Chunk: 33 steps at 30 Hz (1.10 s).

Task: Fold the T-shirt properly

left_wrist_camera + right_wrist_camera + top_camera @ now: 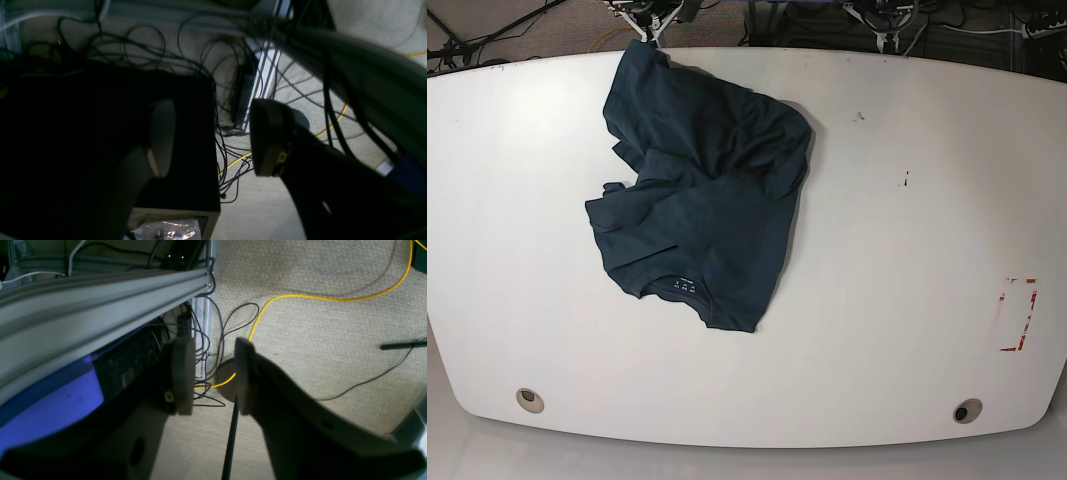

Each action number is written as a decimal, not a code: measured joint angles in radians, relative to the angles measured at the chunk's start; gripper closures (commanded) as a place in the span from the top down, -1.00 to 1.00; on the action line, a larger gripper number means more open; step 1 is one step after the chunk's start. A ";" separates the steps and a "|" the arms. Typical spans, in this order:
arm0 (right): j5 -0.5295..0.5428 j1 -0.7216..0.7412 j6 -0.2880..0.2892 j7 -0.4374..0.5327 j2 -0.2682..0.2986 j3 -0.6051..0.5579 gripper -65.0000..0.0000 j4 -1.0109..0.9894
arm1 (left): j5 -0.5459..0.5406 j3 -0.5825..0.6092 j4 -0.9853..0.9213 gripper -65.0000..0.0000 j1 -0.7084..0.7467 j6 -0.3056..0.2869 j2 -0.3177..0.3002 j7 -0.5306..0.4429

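Base view evenly and brightly lit from overhead; white table (897,250) near washed out, with a soft narrow shadow along the right edge of the T-shirt (702,200). Sharp throughout, slight barrel bowing at the table's far edge. Left wrist view dim, left half almost black, detail lost; near fingers (267,140) blurred, cables (230,160) on the pale floor in better focus. Right wrist view brighter, carpet (317,340) clear, fingers (181,373) soft, aluminium rail (100,300) smeared at upper left.
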 measured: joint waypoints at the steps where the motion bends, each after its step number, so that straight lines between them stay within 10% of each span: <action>1: 0.008 -0.055 -0.004 0.035 -0.003 0.004 -0.41 0.021 | -0.006 -0.001 0.140 0.02 0.087 0.005 -0.006 -0.006; 33: 0.000 0.003 0.000 0.003 -0.033 0.003 -0.42 0.006 | -0.005 -0.001 -0.001 0.01 0.006 0.001 -0.002 -0.018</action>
